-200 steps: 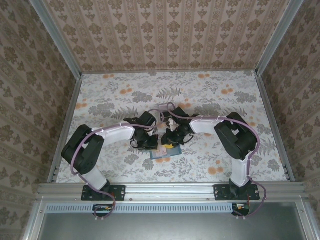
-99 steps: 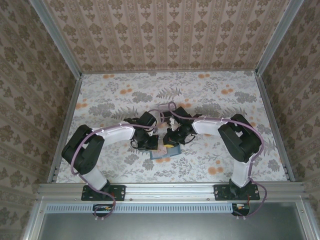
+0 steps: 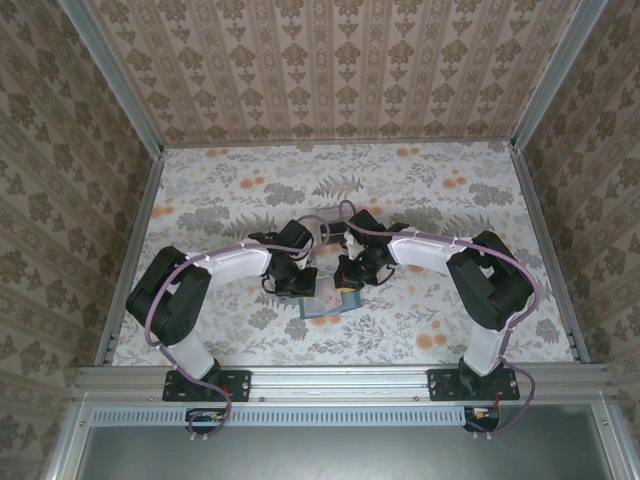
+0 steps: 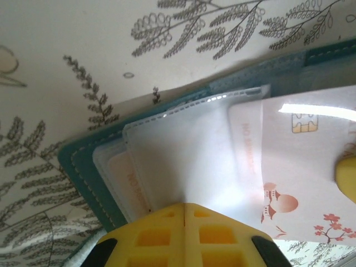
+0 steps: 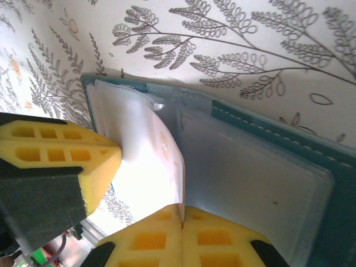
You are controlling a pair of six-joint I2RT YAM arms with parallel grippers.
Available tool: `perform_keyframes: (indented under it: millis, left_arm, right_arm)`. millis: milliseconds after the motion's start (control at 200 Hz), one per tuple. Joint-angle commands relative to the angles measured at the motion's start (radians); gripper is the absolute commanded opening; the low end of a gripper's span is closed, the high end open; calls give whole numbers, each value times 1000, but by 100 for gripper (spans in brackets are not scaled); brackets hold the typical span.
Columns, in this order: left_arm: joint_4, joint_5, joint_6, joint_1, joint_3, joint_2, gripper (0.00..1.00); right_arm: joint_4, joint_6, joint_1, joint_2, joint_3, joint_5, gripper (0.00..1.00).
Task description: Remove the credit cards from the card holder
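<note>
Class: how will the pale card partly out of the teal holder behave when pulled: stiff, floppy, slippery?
Probably springy rather than floppy: the card bows slightly in the right gripper without creasing. Likely slick, since its face shows glare. It may drag the card holder, whose clear sleeve looks limp.

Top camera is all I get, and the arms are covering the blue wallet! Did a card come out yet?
Observer: Partly, it looks like. The left wrist camera shows a pale credit card with a gold chip lying partly outside the clear sleeve of the card holder.
Operator: Who's pulling it?
Observer: The right end effector. In its own camera, its yellow fingers are shut on the card's edge.
Operator: And the other arm?
Observer: The left end effector is shut and presses on the clear sleeve, holding it down.
</note>
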Motion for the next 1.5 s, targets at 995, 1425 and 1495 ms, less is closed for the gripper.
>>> perform_keyframes:
  millis: [995,1425,1495]
  left_arm:
    - [42,-105,-68,11,-100,-79,7]
    - [45,-104,-57,43,-104,-122,8]
    - [49,-102,-60,45,-111,-140,8]
  right_arm:
    - [-233,-108,-95,-157,142,132,4]
    - [-363,-516,-125,-166,284,240,5]
    - [-400,-644,-129,-134,339,292,4]
